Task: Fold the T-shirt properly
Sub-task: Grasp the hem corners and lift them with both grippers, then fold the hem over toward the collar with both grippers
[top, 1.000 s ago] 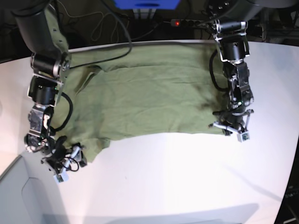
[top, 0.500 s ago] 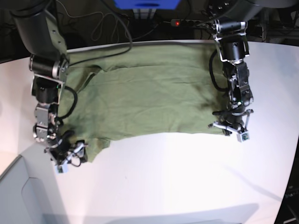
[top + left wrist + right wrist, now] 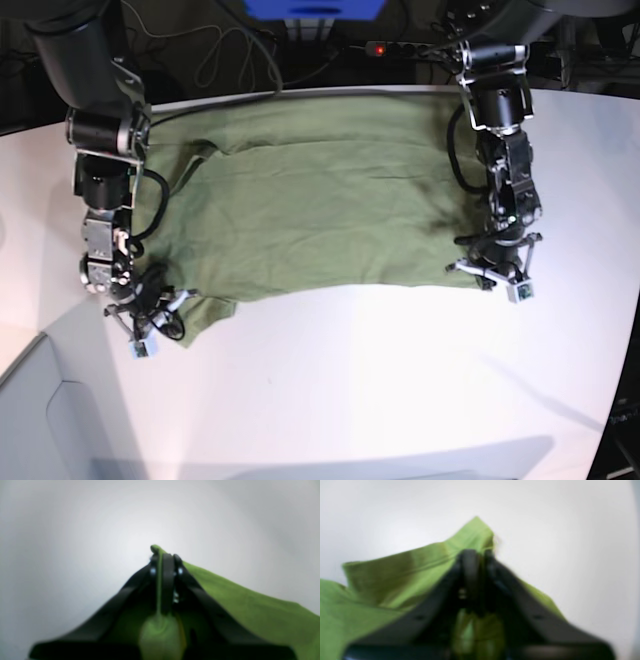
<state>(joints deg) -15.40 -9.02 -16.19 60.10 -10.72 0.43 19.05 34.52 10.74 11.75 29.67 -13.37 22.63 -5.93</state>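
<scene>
T-shirt pinched in both fingers

I can't read any words, numbers or signs in my pictures. My T-shirt is plain green with no print. The table it lies on has no writing on it. My two wrist views are too blurry to show any letters at all.
</scene>
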